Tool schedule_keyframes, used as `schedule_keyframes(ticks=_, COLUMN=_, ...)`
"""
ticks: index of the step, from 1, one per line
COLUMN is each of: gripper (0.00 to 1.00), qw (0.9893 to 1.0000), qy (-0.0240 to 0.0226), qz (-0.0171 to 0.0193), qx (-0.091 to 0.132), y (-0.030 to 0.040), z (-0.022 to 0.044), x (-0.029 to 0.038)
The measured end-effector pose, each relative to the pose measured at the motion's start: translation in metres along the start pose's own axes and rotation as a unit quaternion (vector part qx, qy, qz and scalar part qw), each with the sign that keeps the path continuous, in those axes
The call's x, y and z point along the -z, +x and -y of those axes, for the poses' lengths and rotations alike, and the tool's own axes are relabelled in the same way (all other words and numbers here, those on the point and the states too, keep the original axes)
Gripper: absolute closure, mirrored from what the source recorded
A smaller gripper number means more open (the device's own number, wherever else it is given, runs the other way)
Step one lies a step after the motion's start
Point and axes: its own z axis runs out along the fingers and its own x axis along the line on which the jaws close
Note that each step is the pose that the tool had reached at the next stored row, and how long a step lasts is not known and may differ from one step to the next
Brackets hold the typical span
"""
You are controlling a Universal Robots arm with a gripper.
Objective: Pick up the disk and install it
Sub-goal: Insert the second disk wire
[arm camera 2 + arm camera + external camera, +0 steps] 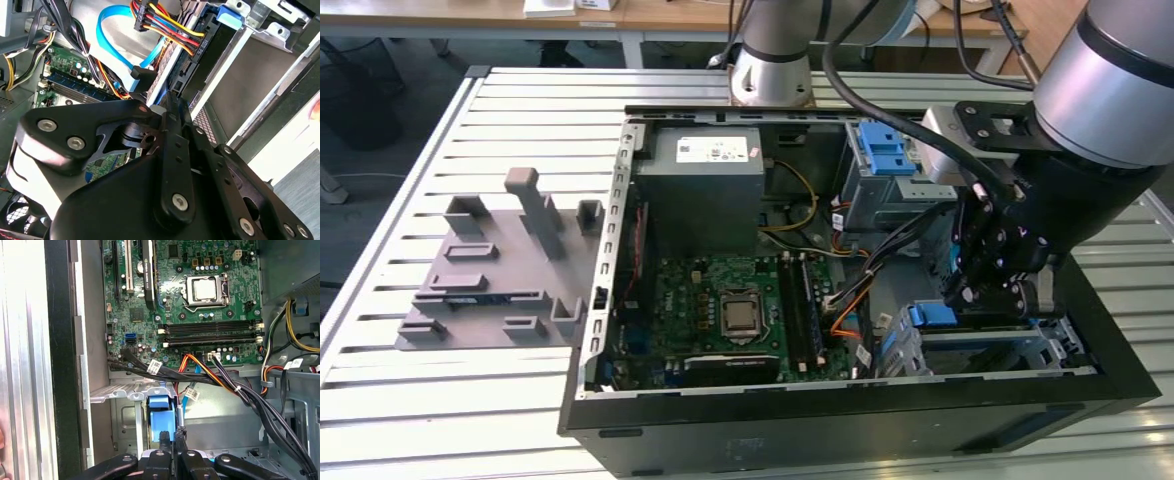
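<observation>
First wrist view: we see the claw (175,452) with its fingers drawn nearly together, empty above the disk (162,422), which stands on edge in the drive cage (130,412) at the case's front corner. We judge the disk stiff, fairly heavy, shock-sensitive and slippery on its metal faces; the blue carrier frame is the safer hold. Cables (210,377) run close beside it, the motherboard (200,295) beyond.
</observation>
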Motion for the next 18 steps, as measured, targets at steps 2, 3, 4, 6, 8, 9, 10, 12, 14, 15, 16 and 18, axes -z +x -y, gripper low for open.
schedule_keyframes(ticks=2, gripper=0.83, qw=1.0, qy=0.0, qz=0.0, qx=0.0, y=0.0, z=0.0, x=0.0)
schedule_keyframes(ticks=3, gripper=0.83, qw=1.0, qy=0.0, qz=0.0, qx=0.0, y=0.0, z=0.0001, x=0.0)
schedule_keyframes(ticks=4, gripper=0.83, qw=1.0, qy=0.0, qz=0.0, qx=0.0, y=0.0, z=0.0001, x=0.0)
schedule_keyframes(ticks=6, gripper=0.9, qw=1.0, qy=0.0, qz=0.0, qx=0.0, y=0.0, z=0.0001, x=0.0)
schedule_keyframes(ticks=8, gripper=0.9, qw=1.0, qy=0.0, qz=0.0, qx=0.0, y=0.0, z=0.0002, x=0.0)
schedule_keyframes(ticks=9, gripper=0.9, qw=1.0, qy=0.0, qz=0.0, qx=0.0, y=0.0, z=0.0002, x=0.0)
schedule_keyframes(ticks=10, gripper=0.9, qw=1.0, qy=0.0, qz=0.0, qx=0.0, y=0.0, z=0.0002, x=0.0)
schedule_keyframes(ticks=12, gripper=0.9, qw=1.0, qy=0.0, qz=0.0, qx=0.0, y=0.0, z=0.0003, x=0.0)
schedule_keyframes(ticks=14, gripper=0.9, qw=1.0, qy=0.0, qz=0.0, qx=0.0, y=0.0, z=0.0003, x=0.0)
schedule_keyframes(ticks=15, gripper=0.89, qw=1.0, qy=0.0, qz=0.0, qx=0.0, y=0.0, z=0.0003, x=0.0)
schedule_keyframes(ticks=16, gripper=0.89, qw=1.0, qy=0.0, qz=0.0, qx=0.0, y=0.0, z=0.0004, x=0.0)
schedule_keyframes(ticks=18, gripper=0.82, qw=1.0, qy=0.0, qz=0.0, qx=0.0, y=0.0, z=0.0004, x=0.0)
